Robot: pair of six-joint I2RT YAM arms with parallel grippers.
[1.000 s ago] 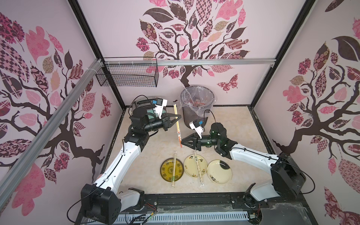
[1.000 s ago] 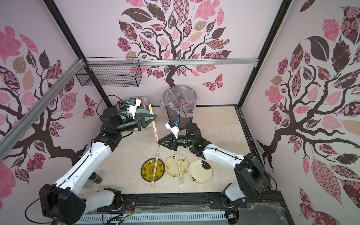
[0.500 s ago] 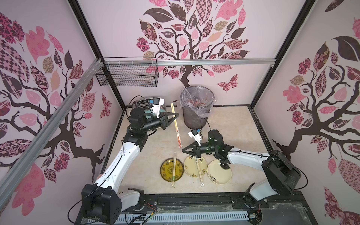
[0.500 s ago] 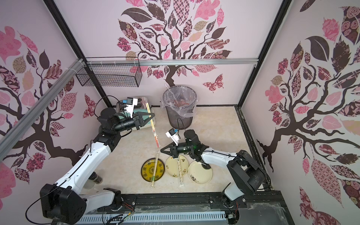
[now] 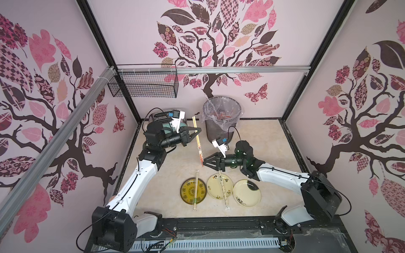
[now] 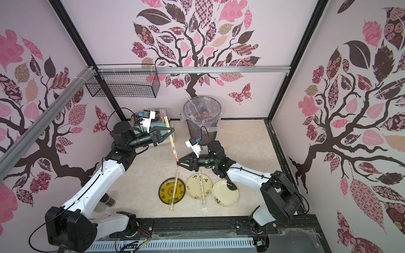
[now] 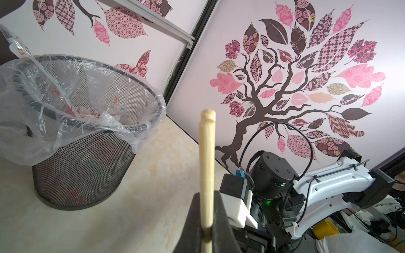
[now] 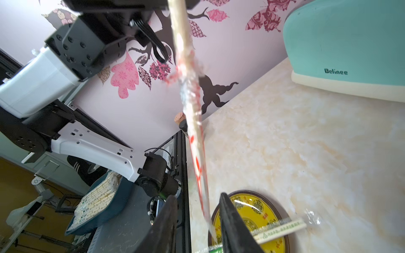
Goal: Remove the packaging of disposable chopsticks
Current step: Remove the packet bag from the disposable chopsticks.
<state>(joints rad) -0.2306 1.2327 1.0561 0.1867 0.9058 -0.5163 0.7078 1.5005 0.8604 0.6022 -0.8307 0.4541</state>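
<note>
My left gripper (image 5: 198,130) (image 7: 207,193) is shut on a pair of disposable chopsticks (image 5: 195,129) (image 7: 207,153) held steeply in the air. Their upper part is bare. A clear sleeve of packaging (image 5: 200,156) (image 8: 198,162) with red print hangs crumpled on their lower part. My right gripper (image 5: 204,163) (image 8: 197,197) is open at the sleeve's lower tip, which hangs between the jaws without touching them. Two more wrapped pairs lie on plates: one across the yellow plate (image 5: 186,192), one across the middle cream plate (image 5: 212,186).
A third cream plate (image 5: 247,193) lies at the right of the row. A mesh bin (image 5: 221,118) with a clear liner stands at the back with used sleeves inside. A teal toaster (image 8: 341,43) sits at the back left. A wire basket (image 5: 143,84) hangs on the wall.
My right gripper dipped towards the plates, then rose back to the sleeve's tip, and its jaws have parted. My left gripper shifted slightly back with the chopsticks.
</note>
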